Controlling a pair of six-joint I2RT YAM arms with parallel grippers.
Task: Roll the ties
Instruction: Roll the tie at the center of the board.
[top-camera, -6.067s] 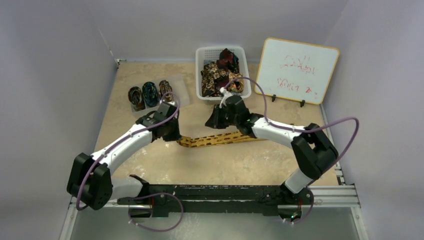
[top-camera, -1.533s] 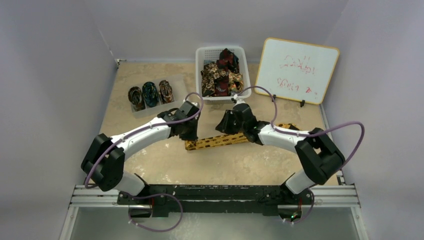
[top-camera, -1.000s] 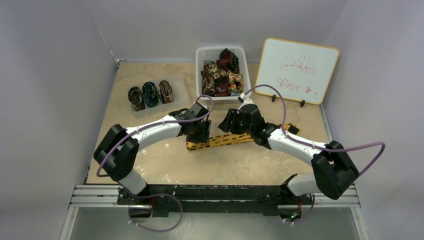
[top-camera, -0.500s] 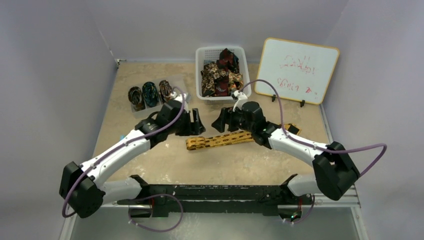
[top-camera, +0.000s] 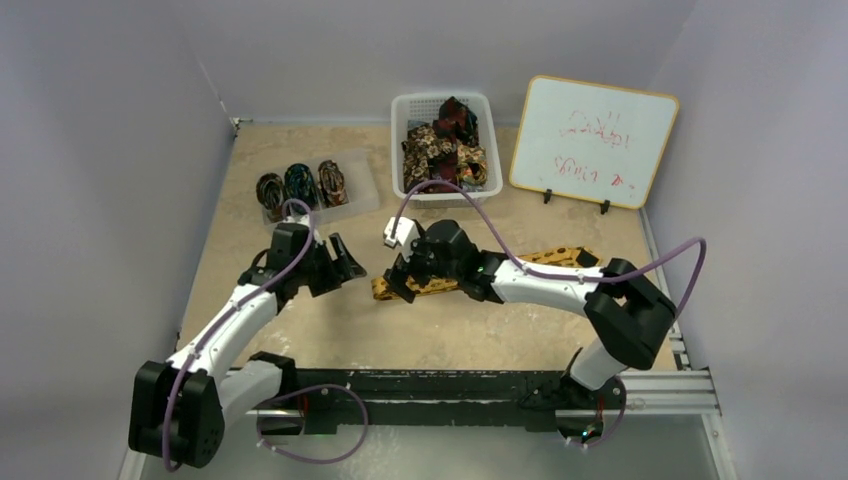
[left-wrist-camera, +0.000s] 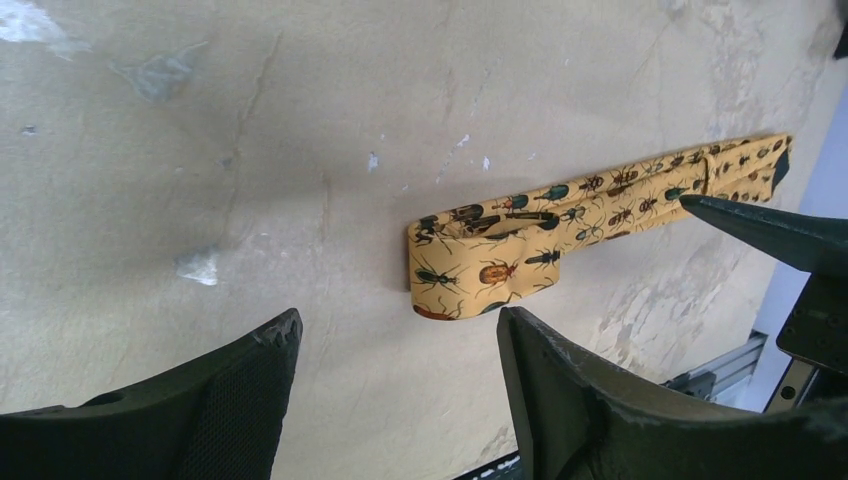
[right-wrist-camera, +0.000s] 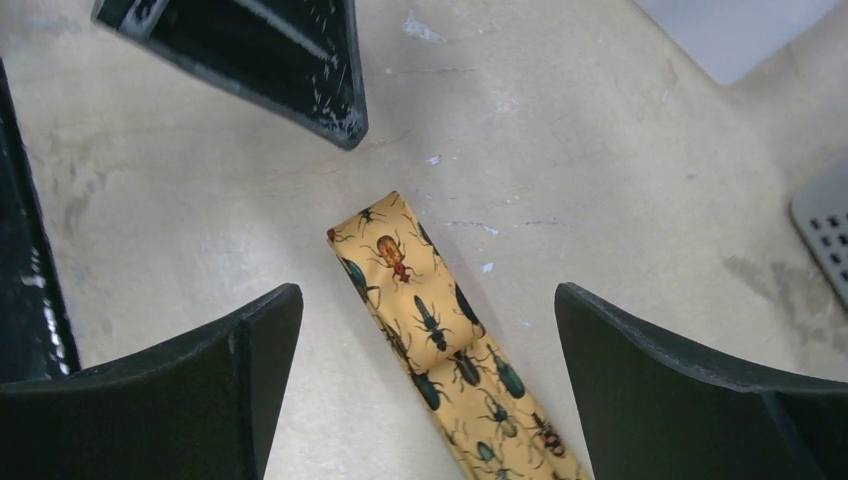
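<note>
A golden-yellow tie (top-camera: 470, 275) printed with beetles lies flat across the middle of the table, its left end (left-wrist-camera: 480, 265) folded over on itself. My right gripper (right-wrist-camera: 428, 295) hangs open above that folded end (right-wrist-camera: 415, 305), one finger on each side, not touching the tie. My left gripper (left-wrist-camera: 400, 320) is open and empty, a little to the left of the tie's end. In the top view the left gripper (top-camera: 350, 260) and right gripper (top-camera: 392, 280) face each other. More ties (top-camera: 443, 150) fill a basket at the back.
A white basket (top-camera: 403, 190) stands at the back centre. Three rolled ties (top-camera: 300, 185) sit on a clear tray at the back left. A whiteboard (top-camera: 593, 140) leans at the back right. The right gripper's finger (left-wrist-camera: 760, 225) shows in the left wrist view.
Both grippers have opened wider. The left arm has drawn back to the left, off the tie. The right gripper has slid left along the tie to its folded end.
</note>
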